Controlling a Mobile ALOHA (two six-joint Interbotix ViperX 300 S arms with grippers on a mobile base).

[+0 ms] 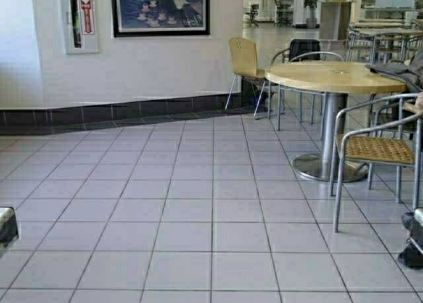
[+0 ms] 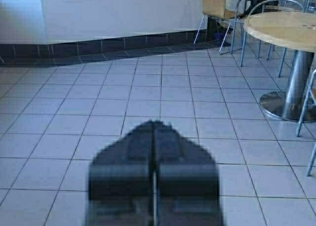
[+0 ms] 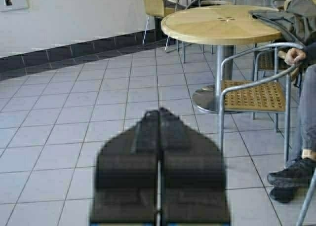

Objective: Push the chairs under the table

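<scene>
One of the chairs [image 1: 243, 61] stands at the far side of the tiled floor [image 1: 198, 204], close to the white wall [image 1: 152, 68] and just behind the round light-wood table [image 1: 334, 77]. It is light tan plywood with a curved backrest on thin silver tube legs; from here the backrest faces the robot at an angle. The small cutouts in the backrest cannot be made out at this range. The seat and the far legs are partly hidden by a metal-framed armchair [image 1: 301, 78] drawn up to the round table. In the left wrist view only the lower part of the chair shows, its top cut off by the frame edge. The long worktop of the task cannot be identified with certainty in any view.

Nearer, at the right, a second metal armchair with a woven seat [image 1: 377, 149] stands beside the table's pedestal. A person's hand [image 3: 295, 55] rests on its armrest and a dark shoe [image 3: 292, 172] sits on the floor beside it.

The left gripper [image 2: 154, 137] and the right gripper [image 3: 159, 125] both hang low over bare tiles with their jaws pressed together, holding nothing. The chair lies well ahead of both, to the right of the left gripper's line, and touches neither.
</scene>
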